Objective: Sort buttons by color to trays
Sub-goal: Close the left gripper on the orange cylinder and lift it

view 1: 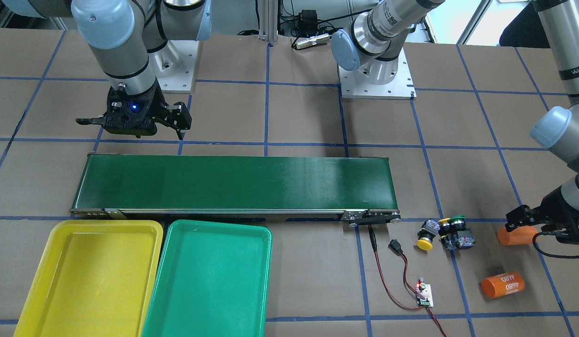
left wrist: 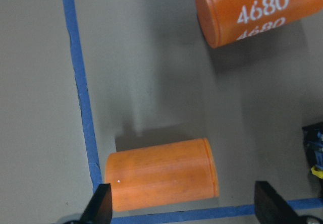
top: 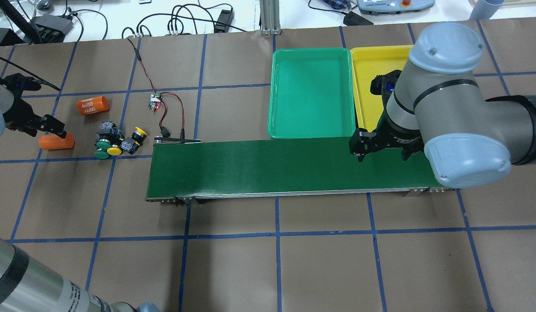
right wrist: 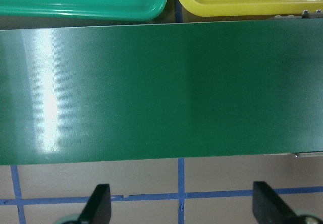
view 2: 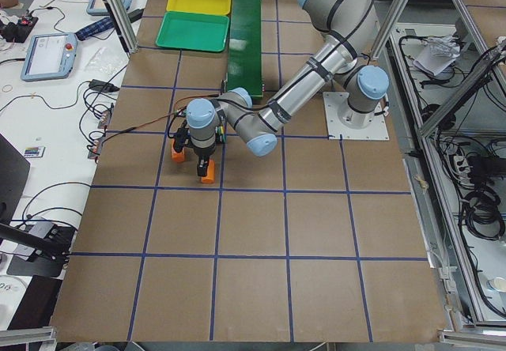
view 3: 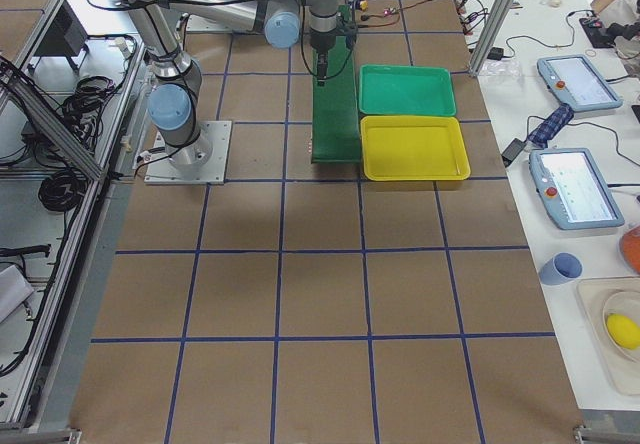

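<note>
A brown table point(view 1: 308, 117) gridded with blue tape carries a long dark-green belt point(view 1: 233, 182). From the front, a yellow tray point(view 1: 88, 276) and a green tray point(view 1: 210, 281) lie side by side at the belt's 7 o'clock, their near ends cut off by the frame. From overhead, the right arm hides much of the yellow one. The right claw point(view 1: 130, 128) hangs spread wide at the belt's 10 o'clock, holding nothing. The left claw point(left wrist: 184, 206), half out of frame from the front, is also spread wide. Its wrist camera shows a plain orange cylinder point(left wrist: 161, 173) lying between its fingers, ungripped. A second orange cylinder point(view 1: 502, 285) reads "4680" in white. The four buttons point(view 1: 446, 231) huddle on the table at the belt's 4 o'clock, well apart from both trays. Two yellow caps and two green show. A small circuit board point(view 1: 424, 295) with red wires sits at their 6 o'clock.
</note>
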`<state>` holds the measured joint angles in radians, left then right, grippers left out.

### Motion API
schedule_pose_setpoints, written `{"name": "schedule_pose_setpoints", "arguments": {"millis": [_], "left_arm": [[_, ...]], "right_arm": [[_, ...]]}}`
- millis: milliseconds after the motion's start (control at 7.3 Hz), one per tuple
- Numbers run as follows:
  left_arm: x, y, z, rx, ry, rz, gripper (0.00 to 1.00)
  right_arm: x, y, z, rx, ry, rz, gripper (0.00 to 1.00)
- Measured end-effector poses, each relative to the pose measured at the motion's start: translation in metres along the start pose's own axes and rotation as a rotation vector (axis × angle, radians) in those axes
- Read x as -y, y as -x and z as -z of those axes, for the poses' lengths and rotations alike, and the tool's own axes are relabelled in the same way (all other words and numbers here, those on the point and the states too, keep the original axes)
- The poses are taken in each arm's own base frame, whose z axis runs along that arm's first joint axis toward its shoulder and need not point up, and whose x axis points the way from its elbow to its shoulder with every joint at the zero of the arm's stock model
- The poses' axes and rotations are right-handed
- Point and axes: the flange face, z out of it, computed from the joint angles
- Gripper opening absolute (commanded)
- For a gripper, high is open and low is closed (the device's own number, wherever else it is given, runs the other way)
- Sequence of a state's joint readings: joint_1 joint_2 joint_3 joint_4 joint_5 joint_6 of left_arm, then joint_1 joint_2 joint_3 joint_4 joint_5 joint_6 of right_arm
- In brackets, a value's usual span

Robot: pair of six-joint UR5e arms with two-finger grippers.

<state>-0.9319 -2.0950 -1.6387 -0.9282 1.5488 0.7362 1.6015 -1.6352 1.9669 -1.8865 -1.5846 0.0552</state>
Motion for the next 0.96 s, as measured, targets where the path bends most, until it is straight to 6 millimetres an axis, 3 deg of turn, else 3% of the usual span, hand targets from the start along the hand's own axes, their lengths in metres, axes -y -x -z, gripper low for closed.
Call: {"name": "schedule_pose_setpoints", "arguments": {"millis": [958], "left_arm": [[0.0040, 0.0090, -0.0127, 0.006, 0.012, 0.004, 1.00]], "right_arm": [[-0.0023, 0.0000, -0.0037, 0.000, 0.004, 0.000, 1.00]]}}
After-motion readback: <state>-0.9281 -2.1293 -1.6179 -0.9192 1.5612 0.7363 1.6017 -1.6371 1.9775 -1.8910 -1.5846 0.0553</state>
